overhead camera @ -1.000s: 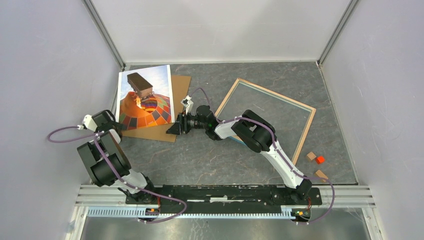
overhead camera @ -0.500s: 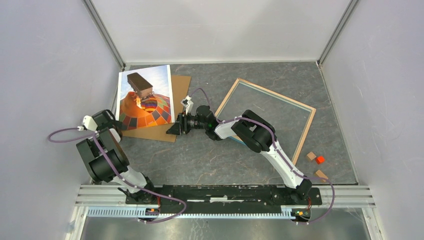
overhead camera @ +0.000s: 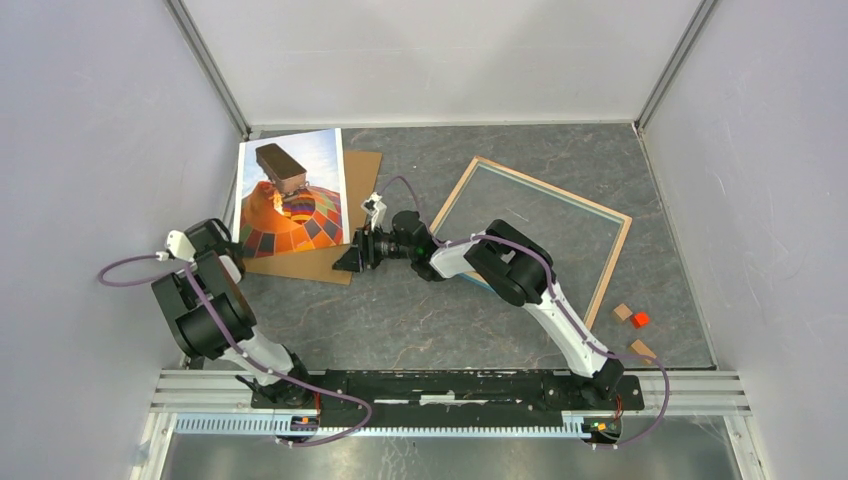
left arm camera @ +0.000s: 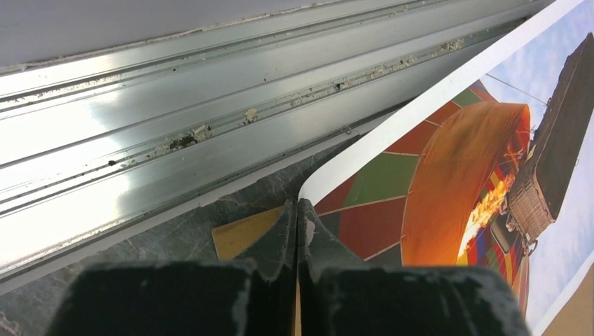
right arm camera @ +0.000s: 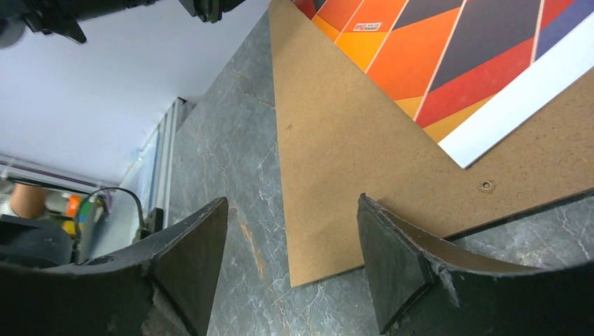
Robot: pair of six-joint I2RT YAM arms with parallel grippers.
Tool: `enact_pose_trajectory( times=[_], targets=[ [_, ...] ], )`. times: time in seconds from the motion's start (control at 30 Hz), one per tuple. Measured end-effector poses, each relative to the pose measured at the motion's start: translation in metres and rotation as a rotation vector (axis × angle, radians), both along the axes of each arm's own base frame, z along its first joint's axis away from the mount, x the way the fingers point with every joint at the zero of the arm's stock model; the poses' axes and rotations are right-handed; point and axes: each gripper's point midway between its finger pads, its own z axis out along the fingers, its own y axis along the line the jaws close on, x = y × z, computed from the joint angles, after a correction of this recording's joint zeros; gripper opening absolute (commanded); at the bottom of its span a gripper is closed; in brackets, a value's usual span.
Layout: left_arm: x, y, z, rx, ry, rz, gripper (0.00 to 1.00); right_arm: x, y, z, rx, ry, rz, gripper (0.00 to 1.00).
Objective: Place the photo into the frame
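The photo (overhead camera: 290,195), an orange-red balloon print, lies over a plain brown backing board (overhead camera: 335,262) at the back left. My left gripper (overhead camera: 233,250) is at the photo's near left corner. In the left wrist view its jaws (left arm camera: 295,208) are pressed together right at that corner of the photo (left arm camera: 448,161), which looks slightly raised off the board (left arm camera: 242,234). My right gripper (overhead camera: 350,258) is open just above the board's near right corner (right arm camera: 336,161), with the photo (right arm camera: 434,56) beyond it. The frame (overhead camera: 610,278) lies back up, to the right.
Small wooden blocks (overhead camera: 623,312) and a red block (overhead camera: 641,319) lie near the right wall. An aluminium rail (left arm camera: 210,105) and the left wall run close beside the left gripper. The right arm stretches between the board and the frame.
The left arm's elbow has shifted slightly to the left. The photo, board, frame and right arm have hardly moved.
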Motion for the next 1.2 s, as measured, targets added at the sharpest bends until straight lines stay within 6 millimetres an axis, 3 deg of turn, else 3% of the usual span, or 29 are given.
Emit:
enact_pose_trajectory(
  times=[0.17,0.4,0.57,0.73,0.93,1.03,1.2],
  targets=[
    [-0.002,-0.011,0.017,0.001,0.019,-0.013,0.02,0.0,-0.008,0.009,-0.118,-0.094,-0.037,0.85],
    [-0.009,-0.039,0.11,0.12,-0.085,-0.028,0.02,0.012,-0.048,0.067,-0.277,-0.411,-0.156,0.91],
    [-0.032,-0.061,0.139,0.141,-0.106,-0.049,0.02,0.018,-0.059,0.104,-0.373,-0.72,-0.207,0.93],
    [-0.05,-0.083,0.155,0.137,-0.108,-0.095,0.02,-0.02,-0.037,0.103,-0.461,-0.945,-0.123,0.93],
    [-0.066,-0.101,0.172,0.144,-0.135,-0.154,0.02,-0.057,0.016,0.104,-0.482,-1.134,-0.039,0.93],
    [-0.069,-0.109,0.179,0.151,-0.14,-0.185,0.02,-0.06,0.035,0.1,-0.504,-1.174,-0.033,0.91],
    [-0.068,-0.126,0.195,0.194,-0.137,-0.273,0.02,-0.044,0.043,0.094,-0.581,-1.206,-0.089,0.86]
  ],
)
